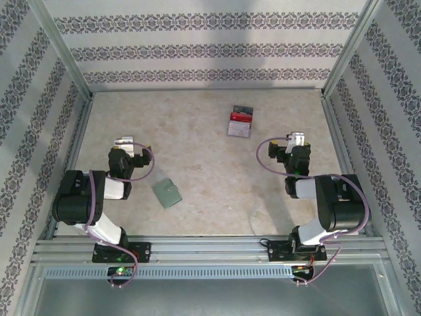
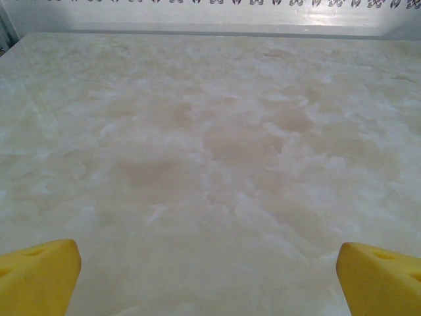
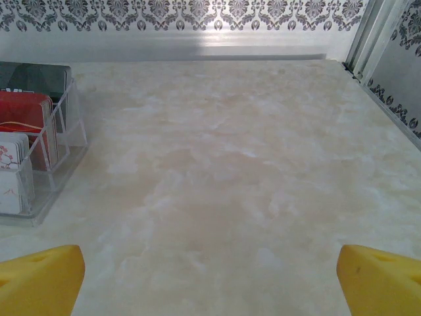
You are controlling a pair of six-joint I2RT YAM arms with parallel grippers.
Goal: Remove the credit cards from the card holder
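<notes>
Presently: grey-green card holder [image 1: 167, 193], folded shut, flat on marbled table [image 1: 204, 164] near left arm; left gripper [image 2: 209, 271], right gripper [image 3: 209, 271], fingers spread wide, empty.

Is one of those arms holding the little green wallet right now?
No, the wallet lies flat on the table by itself, with nothing touching it.

My left gripper [image 2: 210, 280] and right gripper [image 3: 210, 280] both wear bright yellow fingertips [image 2: 36, 276]. The flat stone-look table [image 1: 210, 164] is cream, marbled with pale beige. The small flat grey-green card holder [image 1: 167, 193] is plain. In the clear plastic rack [image 3: 56, 164] stand a dark grey card [image 3: 36, 79], a red card [image 3: 26, 115] and a white card [image 3: 10, 174] sprigged with pink blossom. The papered walls [image 1: 210, 49] show white bands and dark damask stripes.
</notes>
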